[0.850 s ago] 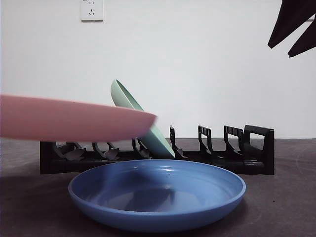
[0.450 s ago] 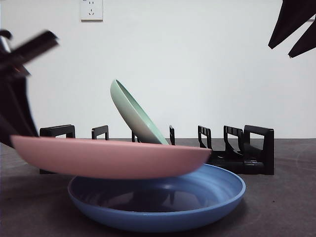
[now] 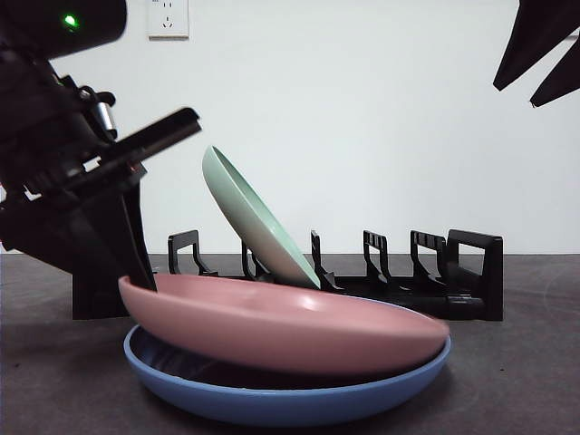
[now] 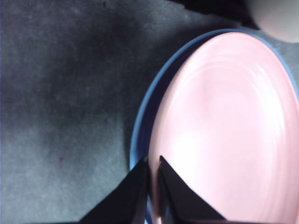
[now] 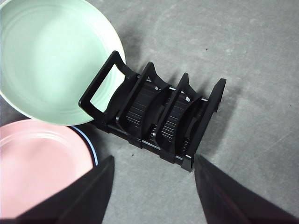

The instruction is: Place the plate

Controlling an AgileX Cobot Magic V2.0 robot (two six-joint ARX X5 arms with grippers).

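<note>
Nearest the front camera, a blue plate (image 3: 272, 399) sat flat on the dark table (image 3: 517, 381). Inside it the pink plate (image 3: 290, 326) lay tilted, its left edge raised, pinched at that rim by the left gripper (image 4: 153, 175). Behind stood a black dish rack (image 3: 435, 281) with a green plate (image 3: 249, 217) leaning in it. High at the right, the right gripper (image 5: 152, 186) waited with fingers spread.

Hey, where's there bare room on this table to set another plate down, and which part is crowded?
Bare tabletop lies beyond the black rack, past its empty slots. Crowded: the pink plate, pinched at its rim by the left gripper, lies in the blue plate, with the green plate leaning behind.
</note>
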